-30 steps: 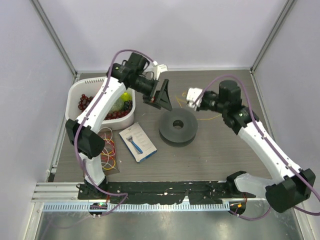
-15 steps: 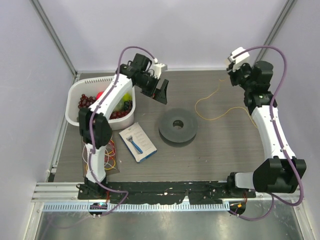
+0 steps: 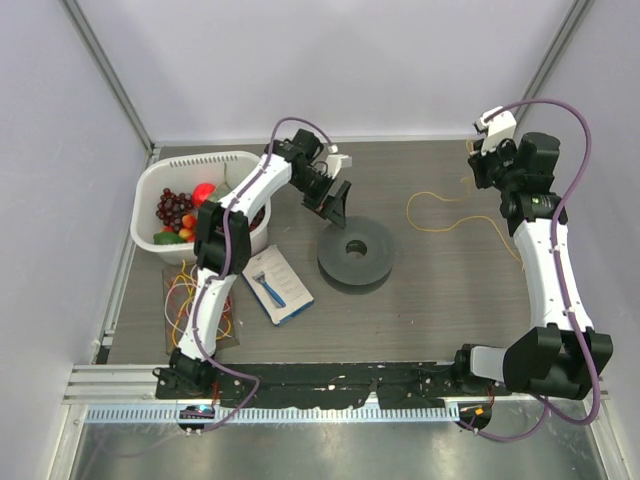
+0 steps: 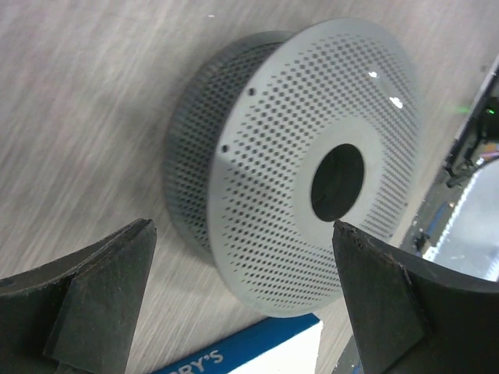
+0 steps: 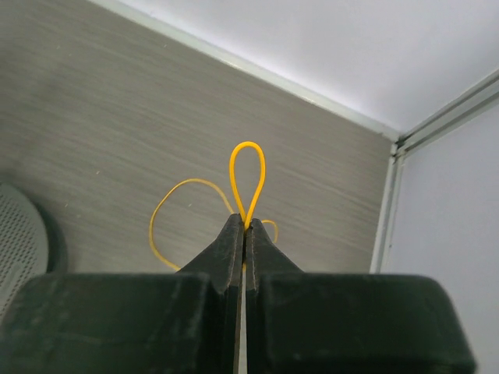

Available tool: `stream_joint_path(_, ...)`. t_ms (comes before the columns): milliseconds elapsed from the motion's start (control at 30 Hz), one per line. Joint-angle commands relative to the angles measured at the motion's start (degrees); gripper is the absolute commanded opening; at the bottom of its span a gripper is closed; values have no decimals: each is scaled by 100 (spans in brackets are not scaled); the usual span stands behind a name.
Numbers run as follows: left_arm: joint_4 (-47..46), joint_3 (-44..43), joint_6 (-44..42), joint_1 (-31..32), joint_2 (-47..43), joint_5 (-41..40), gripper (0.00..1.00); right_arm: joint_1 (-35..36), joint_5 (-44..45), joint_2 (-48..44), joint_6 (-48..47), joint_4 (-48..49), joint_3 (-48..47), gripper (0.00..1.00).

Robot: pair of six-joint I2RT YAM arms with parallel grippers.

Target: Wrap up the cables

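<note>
The dark grey perforated spool (image 3: pixel 356 255) lies flat mid-table; in the left wrist view (image 4: pixel 265 195) it fills the space ahead of the fingers. The thin yellow wire (image 3: pixel 432 195) lies in loose loops right of the spool and runs up to my right gripper (image 3: pixel 478 168). My right gripper (image 5: pixel 245 226) is shut on the wire, and a small loop of it (image 5: pixel 248 167) sticks out past the fingertips. My left gripper (image 3: pixel 335 207) hangs open and empty just beyond the spool's far-left edge; its fingers frame the spool in the left wrist view (image 4: pixel 242 226).
A white basin (image 3: pixel 150 190) with fruit stands at the left. A blue-and-white razor pack (image 3: pixel 275 285) lies left of the spool and shows in the left wrist view (image 4: pixel 257 351). Coloured bands (image 3: pixel 195 300) lie near the left arm. Walls close the back and right.
My right gripper has swung from beside the spool to the far right, drawing the yellow wire out. My left gripper has moved down toward the spool.
</note>
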State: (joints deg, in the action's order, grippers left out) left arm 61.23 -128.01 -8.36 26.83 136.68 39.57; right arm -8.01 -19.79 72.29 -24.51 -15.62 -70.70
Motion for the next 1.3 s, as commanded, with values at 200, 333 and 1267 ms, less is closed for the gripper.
stream_joint_path(200, -260, 425, 80, 42, 315, 1729, 85, -25, -51, 365, 788, -1708, -463, 1)
stream_joint_path(333, -577, 575, 343, 42, 385, 2018, 80, -25, -33, 242, 1115, -1611, -252, 1)
stream_joint_path(1267, -1630, 3500, -2099, 1544, -3252, -704, 1, 202, -2494, -198, -519, -3949, -455, 1)
